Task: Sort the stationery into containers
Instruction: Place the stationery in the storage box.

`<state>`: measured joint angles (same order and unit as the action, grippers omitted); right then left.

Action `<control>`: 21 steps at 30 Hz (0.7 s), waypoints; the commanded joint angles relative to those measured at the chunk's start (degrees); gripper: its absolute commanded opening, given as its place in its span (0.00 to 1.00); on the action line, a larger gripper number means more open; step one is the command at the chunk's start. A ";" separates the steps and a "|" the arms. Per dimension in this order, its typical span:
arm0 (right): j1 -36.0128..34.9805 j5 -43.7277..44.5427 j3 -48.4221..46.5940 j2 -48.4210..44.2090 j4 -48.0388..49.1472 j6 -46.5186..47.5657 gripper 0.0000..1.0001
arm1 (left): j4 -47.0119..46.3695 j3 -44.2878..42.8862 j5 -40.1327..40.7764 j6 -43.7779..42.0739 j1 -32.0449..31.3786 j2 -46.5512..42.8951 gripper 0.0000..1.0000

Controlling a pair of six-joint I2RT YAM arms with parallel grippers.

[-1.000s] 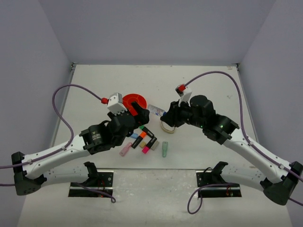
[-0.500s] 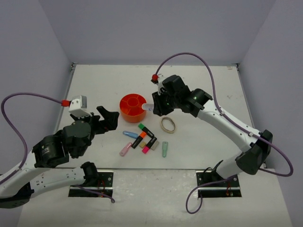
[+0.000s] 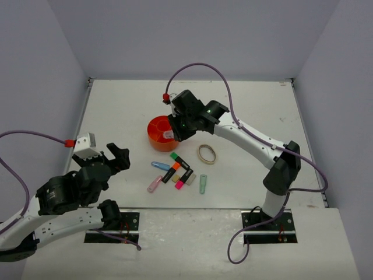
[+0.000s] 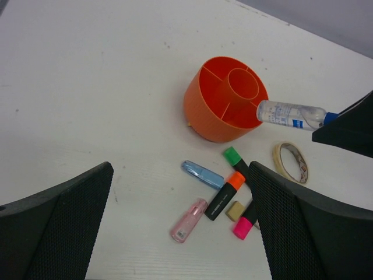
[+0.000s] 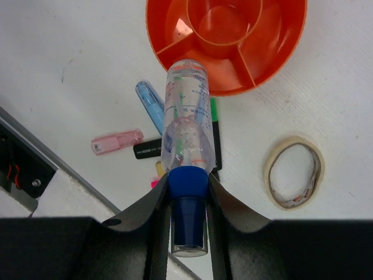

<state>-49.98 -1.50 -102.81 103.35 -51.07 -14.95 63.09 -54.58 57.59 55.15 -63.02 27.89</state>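
- Jaws of the right gripper [image 5: 187, 181] are pinching narrowly on the blue cap of a clear bottle [image 5: 185, 116], which is pointing toward the top of the right wrist view.
- The bottle's far end is hanging over the near rim of the orange organiser [image 5: 169, 55], above one of the outer compartments; whether it is touching the rim cannot be told.
- The organiser is sitting left of centre in the top view, on the white table [image 3: 245, 105], with the right arm reaching across to it from the lower right.
- The left gripper [image 3: 118, 153] is hovering at the lower left of the top view with its jaws spread wide, holding nothing and well apart from the items.
- The rest of the stationery is lying on the table just below the organiser in the left wrist view: a blue capsule [image 4: 201, 174], a pink capsule [image 4: 189, 220], an orange-ended highlighter [image 4: 224, 195], a green-ended highlighter [image 4: 234, 157], a pink-ended highlighter [image 4: 243, 224] and a tan block [image 4: 235, 210].
- The tape ring [image 4: 291, 162] is lying flat to the right of that cluster, apart from it.
- A green capsule [image 3: 203, 184] is lying at the cluster's lower right in the top view.
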 commanded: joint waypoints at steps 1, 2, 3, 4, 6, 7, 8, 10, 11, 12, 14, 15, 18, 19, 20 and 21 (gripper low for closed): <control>-2.19 3.22 -7.39 3.11 -2.10 0.12 0.00 | 0.88 0.47 3.20 2.72 0.09 -2.28 1.00; -2.51 3.46 -8.77 3.89 -2.60 0.09 0.00 | 0.61 0.66 3.14 2.48 0.09 -2.47 1.00; -2.71 3.58 -10.01 4.73 -3.12 0.09 0.00 | 0.28 0.70 3.07 2.21 0.09 -2.63 1.00; -3.11 3.79 -11.86 5.89 -3.90 0.09 0.00 | -0.04 0.88 2.93 1.91 0.09 -2.67 1.00; -3.49 3.99 -14.48 7.66 -4.70 0.03 0.00 | -0.24 0.88 2.67 1.68 0.09 -2.33 1.00; -3.71 4.21 -16.12 8.75 -5.24 -0.08 0.00 | -0.24 0.88 2.62 1.63 0.09 -1.90 1.00; -3.72 4.22 -16.20 8.80 -5.27 -0.25 0.00 | -0.24 0.88 2.61 1.62 0.09 -1.62 1.00; -3.87 4.48 -18.69 10.62 -5.87 -0.25 0.00 | -0.08 0.88 2.61 1.63 0.09 -0.95 1.00; -4.00 4.33 -19.35 11.20 -5.83 -0.15 0.00 | -0.07 0.83 2.67 1.62 0.09 -0.70 1.00; -4.07 4.15 -19.99 11.77 -5.83 -0.01 0.00 | -0.03 0.76 2.70 1.62 0.09 -0.49 1.00; -4.16 3.93 -22.53 13.05 -6.65 0.29 0.00 | 0.05 0.70 2.79 1.65 0.09 -0.41 1.00; -4.16 3.87 -23.51 14.03 -7.14 0.38 0.00 | 0.11 0.68 2.79 1.71 0.09 -0.49 1.00; -4.16 4.01 -26.32 16.91 -8.27 0.71 0.00 | 0.20 0.70 2.79 1.85 0.09 -1.00 1.00; -4.21 4.15 -27.03 17.56 -8.34 0.86 0.00 | 0.20 0.75 2.84 1.94 0.09 -1.41 1.00; -4.24 4.26 -27.57 18.02 -8.26 1.05 0.00 | 0.20 0.75 2.88 1.97 0.09 -1.82 1.00; -4.22 4.34 -27.82 18.42 -8.17 1.20 0.00 | 0.20 0.70 2.88 2.00 0.09 -2.07 1.00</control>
<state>-53.41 2.11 -126.64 120.18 -58.15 -14.93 63.48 -53.87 57.90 55.96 -63.02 26.67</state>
